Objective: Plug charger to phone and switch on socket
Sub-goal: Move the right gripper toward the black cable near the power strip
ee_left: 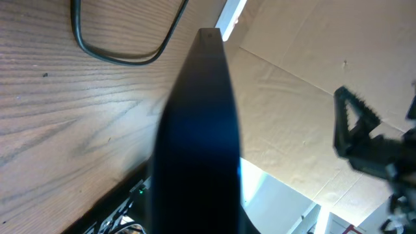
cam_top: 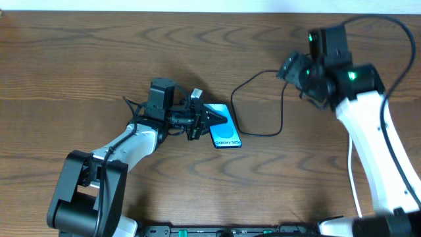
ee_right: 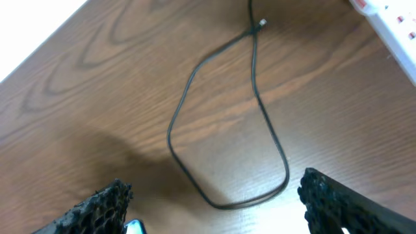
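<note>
The phone (cam_top: 225, 131), blue screen up, is held up above the table's middle. My left gripper (cam_top: 205, 120) is shut on its left end, and in the left wrist view the phone (ee_left: 198, 130) fills the middle as a dark slab seen along its length. The charger (cam_top: 260, 108) lies as a thin black loop right of the phone. My right gripper (cam_top: 288, 68) hovers open over the loop's far end. In the right wrist view the charger (ee_right: 224, 140) lies below my right gripper (ee_right: 218, 208), nothing between the fingers. The socket (ee_right: 390, 16) shows as a white strip with a red mark at the top right corner.
Wood-grain table (cam_top: 99, 59) all around. The left arm's base (cam_top: 85, 191) stands at the front left and the white right arm (cam_top: 368, 145) runs down the right side. Thick black robot cables arc over the back right corner.
</note>
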`<state>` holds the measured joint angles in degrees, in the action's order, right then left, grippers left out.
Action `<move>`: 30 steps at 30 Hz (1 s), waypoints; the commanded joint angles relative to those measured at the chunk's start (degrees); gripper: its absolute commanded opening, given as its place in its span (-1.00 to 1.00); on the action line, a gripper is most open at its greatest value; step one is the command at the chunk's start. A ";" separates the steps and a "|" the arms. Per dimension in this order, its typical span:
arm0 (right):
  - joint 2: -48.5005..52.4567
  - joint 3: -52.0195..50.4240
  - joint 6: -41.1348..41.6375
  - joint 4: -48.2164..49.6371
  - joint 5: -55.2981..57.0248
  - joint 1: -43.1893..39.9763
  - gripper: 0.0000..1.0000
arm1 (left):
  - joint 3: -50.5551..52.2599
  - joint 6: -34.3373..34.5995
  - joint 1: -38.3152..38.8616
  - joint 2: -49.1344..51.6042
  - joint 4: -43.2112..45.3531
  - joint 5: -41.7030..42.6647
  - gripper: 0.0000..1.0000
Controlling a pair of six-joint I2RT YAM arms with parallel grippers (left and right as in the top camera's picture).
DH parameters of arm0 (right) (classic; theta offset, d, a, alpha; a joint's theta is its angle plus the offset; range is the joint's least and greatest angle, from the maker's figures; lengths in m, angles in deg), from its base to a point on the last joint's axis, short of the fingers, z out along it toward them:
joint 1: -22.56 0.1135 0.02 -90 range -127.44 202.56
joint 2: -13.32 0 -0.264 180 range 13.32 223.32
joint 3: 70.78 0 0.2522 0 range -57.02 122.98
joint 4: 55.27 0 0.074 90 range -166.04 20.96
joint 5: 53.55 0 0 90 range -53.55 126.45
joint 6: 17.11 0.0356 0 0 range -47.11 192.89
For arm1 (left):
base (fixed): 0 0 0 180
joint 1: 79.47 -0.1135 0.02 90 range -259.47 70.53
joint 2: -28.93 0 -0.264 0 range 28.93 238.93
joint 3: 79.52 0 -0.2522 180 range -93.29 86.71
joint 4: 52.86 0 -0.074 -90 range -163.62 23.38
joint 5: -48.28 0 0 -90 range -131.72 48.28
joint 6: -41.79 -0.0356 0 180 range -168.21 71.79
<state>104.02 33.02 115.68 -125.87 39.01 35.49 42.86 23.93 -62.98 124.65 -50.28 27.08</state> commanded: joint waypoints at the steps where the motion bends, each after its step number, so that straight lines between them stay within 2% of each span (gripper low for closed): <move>1: 6.47 5.27 0.90 -1.53 2.51 -0.26 0.67 | -1.27 -0.55 -0.20 -0.31 0.26 2.14 -0.85; 11: 18.60 8.11 2.43 0.00 3.52 -2.10 0.71 | -1.27 -0.55 -0.20 -0.31 0.24 1.79 -0.85; 17: 23.91 8.11 2.95 5.90 3.52 -3.15 0.73 | -1.27 -0.55 -0.20 -0.31 0.26 0.66 -0.85; 26: 31.41 8.11 13.42 12.61 3.54 -3.63 0.60 | -1.27 -0.55 -0.20 -0.31 0.26 0.63 -0.85; 30: 34.45 8.11 17.00 12.31 0.42 -3.56 0.60 | -1.27 -0.55 -0.20 -0.31 0.26 0.61 -0.85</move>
<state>136.61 39.82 128.73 -113.72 41.31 32.41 42.86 23.93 -62.98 124.65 -50.28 26.71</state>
